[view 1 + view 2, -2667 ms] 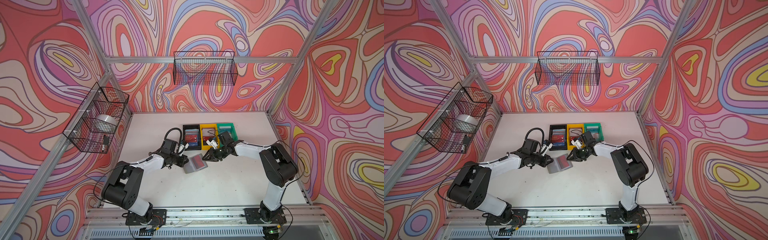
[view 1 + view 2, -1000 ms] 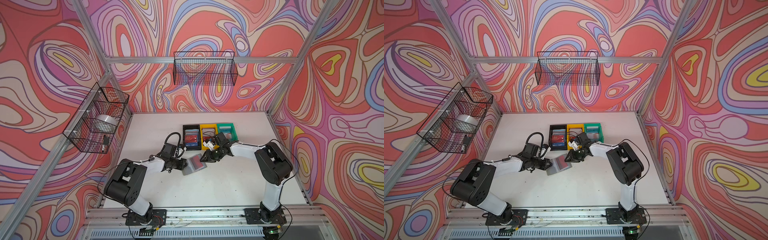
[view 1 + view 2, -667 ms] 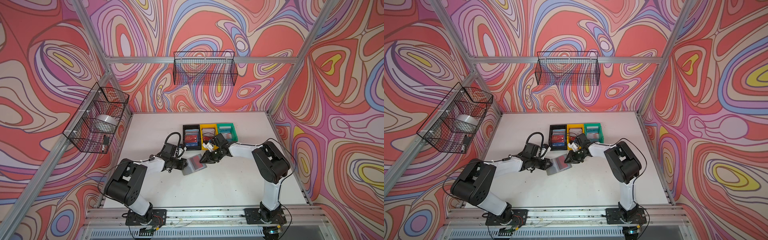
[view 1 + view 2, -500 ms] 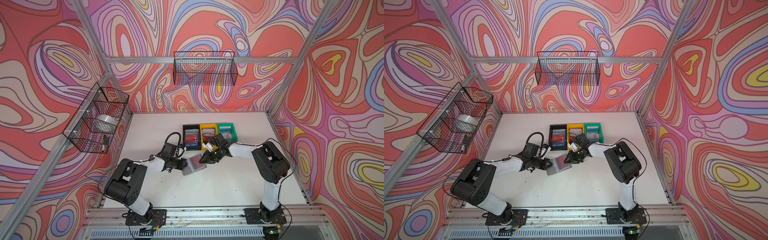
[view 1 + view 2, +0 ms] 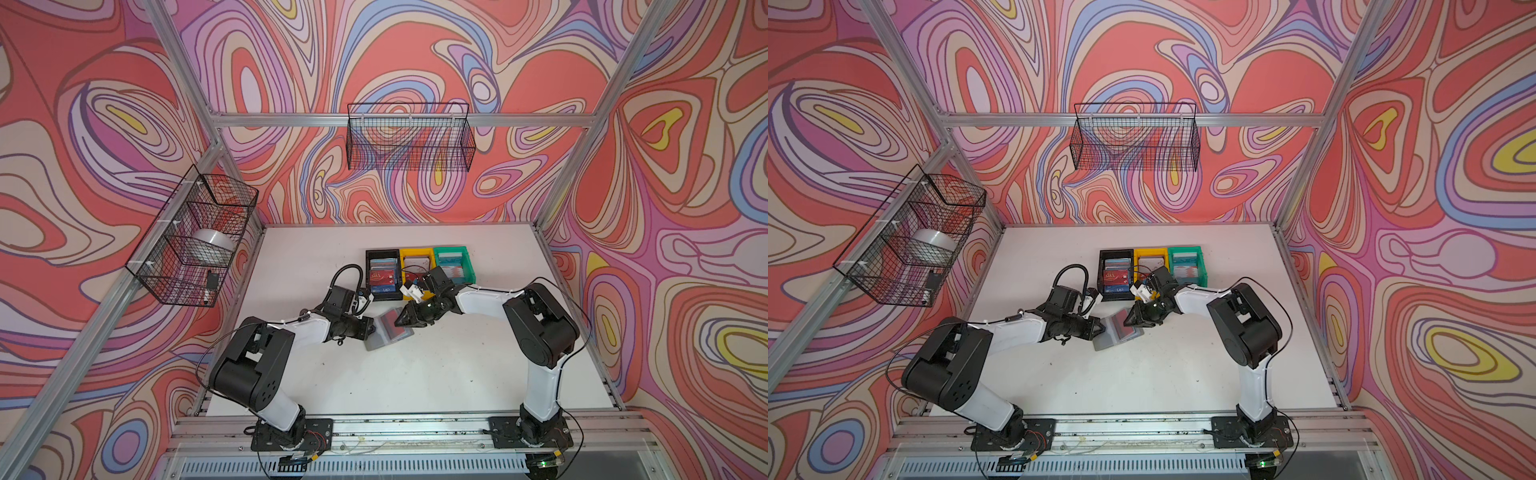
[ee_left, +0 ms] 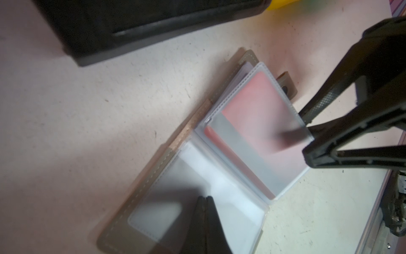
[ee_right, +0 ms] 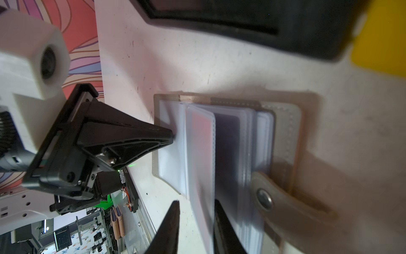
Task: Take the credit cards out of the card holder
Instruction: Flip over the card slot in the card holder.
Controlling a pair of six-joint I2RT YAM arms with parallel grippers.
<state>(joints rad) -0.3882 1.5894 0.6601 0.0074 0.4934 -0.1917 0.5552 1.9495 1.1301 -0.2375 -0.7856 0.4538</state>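
Note:
The grey card holder point(image 5: 386, 337) point(image 5: 1115, 340) lies open on the white table in front of the bins. My left gripper point(image 5: 372, 328) point(image 6: 205, 196) is shut, and its tips press on the holder's empty clear sleeve point(image 6: 230, 198). One sleeve stands up from the holder point(image 7: 283, 132) with a red credit card point(image 6: 252, 110) point(image 7: 200, 132) in it. My right gripper point(image 5: 397, 322) point(image 7: 196, 202) is open and straddles that sleeve's free edge. One finger touches the sleeve, and the other finger stands off it. A dark card point(image 7: 226, 143) shows in the sleeve behind.
Three bins stand in a row just behind the holder. The black bin point(image 5: 367, 270) holds red and blue cards, and the yellow bin point(image 5: 415, 250) and green bin point(image 5: 471, 266) stand beside it. Wire baskets hang on the back wall point(image 5: 409, 137) and the left wall point(image 5: 191, 237).
Over the last few seconds both arms drew slightly closer to the holder, and the right elbow swung left. In the last half second my right gripper has moved slightly left.

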